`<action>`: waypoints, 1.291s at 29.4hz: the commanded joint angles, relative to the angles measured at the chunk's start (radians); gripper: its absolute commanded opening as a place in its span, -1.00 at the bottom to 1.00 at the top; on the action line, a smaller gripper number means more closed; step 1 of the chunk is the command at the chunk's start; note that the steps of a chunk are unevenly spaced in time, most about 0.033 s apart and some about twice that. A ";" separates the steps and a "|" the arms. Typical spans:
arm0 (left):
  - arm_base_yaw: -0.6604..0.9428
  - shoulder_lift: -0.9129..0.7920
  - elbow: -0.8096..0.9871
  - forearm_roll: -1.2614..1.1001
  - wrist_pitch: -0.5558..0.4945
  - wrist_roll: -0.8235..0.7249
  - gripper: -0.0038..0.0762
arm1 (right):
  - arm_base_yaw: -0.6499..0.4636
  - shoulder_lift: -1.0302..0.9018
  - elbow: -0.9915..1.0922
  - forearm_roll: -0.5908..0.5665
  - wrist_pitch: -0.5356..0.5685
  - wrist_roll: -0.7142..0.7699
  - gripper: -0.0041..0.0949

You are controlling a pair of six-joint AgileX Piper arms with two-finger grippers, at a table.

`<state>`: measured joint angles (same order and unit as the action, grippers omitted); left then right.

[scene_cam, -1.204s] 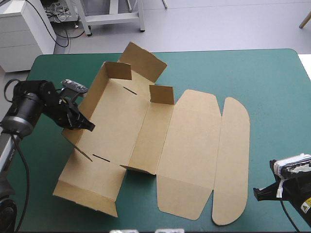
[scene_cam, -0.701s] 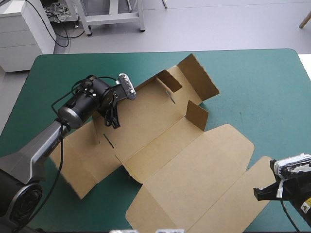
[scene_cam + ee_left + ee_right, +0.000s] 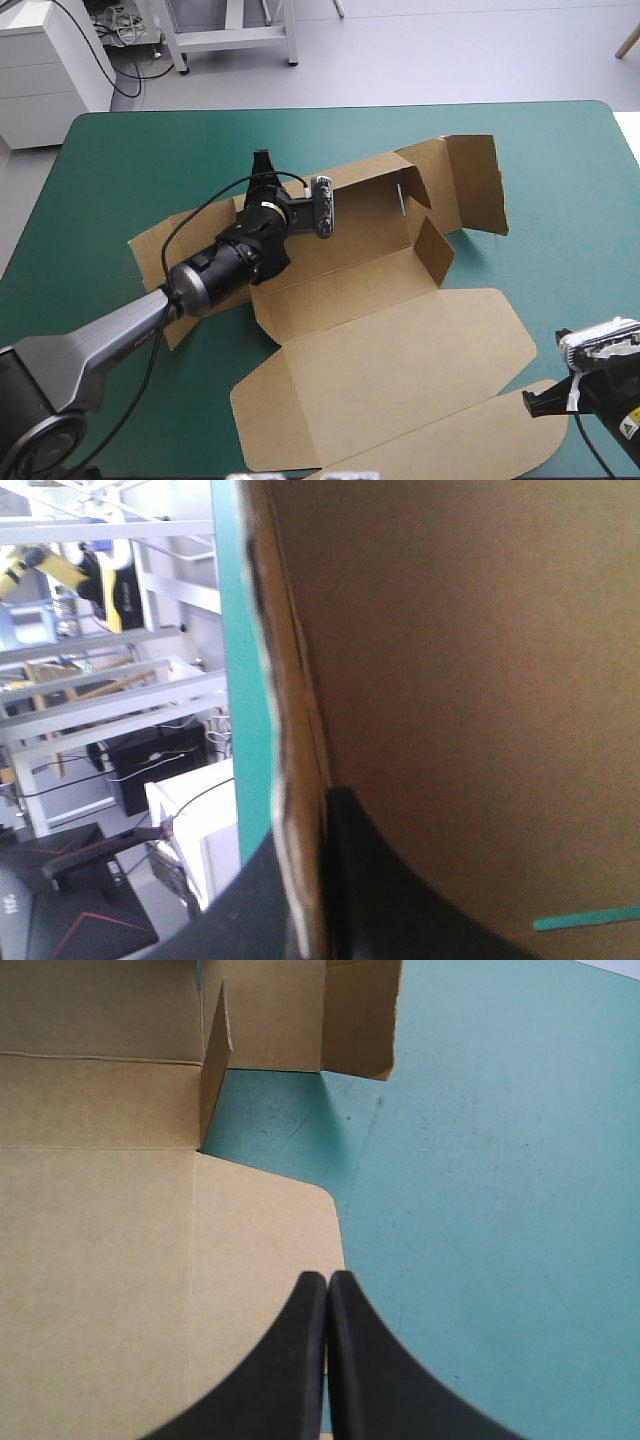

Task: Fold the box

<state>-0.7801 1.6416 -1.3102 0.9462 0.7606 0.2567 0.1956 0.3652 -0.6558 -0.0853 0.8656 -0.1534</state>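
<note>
**Left fingers clamped on the box's far edge, right fingers closed by the near right corner**

A brown box [image 3: 390, 370], a cut sheet of board mostly unfolded, sprawls diagonally across the middle of a bench [image 3: 560, 170] with a teal-green cover. It runs from near the left edge toward the near right corner. Its widest panel lies flat toward the near edge. At the end nearer the far right, two small flaps stand up and an outer panel tilts upward.

The left arm [image 3: 100, 335] reaches in from the near left corner and lies over the left half of the box. The left gripper [image 3: 262, 165] sits at the box's far edge, pointing at the bench's far edge. Seen from the left wrist, its black fingers [image 3: 400, 900] are all but closed, one on each side of a raised edge of the board, pinching it.

The right gripper [image 3: 540, 400] is close to the near right corner, just beside the box's rounded end flap. In the right wrist view its fingers [image 3: 290, 1360] meet in one pointed arch with nothing between them, above the flap's rounded corner. Whether they touch the board cannot be told.
</note>
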 commanded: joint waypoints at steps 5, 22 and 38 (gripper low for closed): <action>-0.118 -0.145 0.184 0.379 -0.047 -0.299 -0.92 | -0.001 0.008 -0.024 -0.004 -0.031 -0.013 -0.96; -0.227 -0.297 0.420 0.758 -0.025 -0.583 -0.92 | -0.001 0.008 -0.024 -0.003 -0.031 -0.015 -0.96; -0.227 -0.297 0.420 0.731 -0.028 -0.586 -0.92 | -0.001 0.012 -0.024 0.049 -0.044 0.066 -0.03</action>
<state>-1.0017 1.3823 -0.8657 1.6460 0.6993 -0.3181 0.1956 0.3652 -0.6558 -0.0381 0.8946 -0.0972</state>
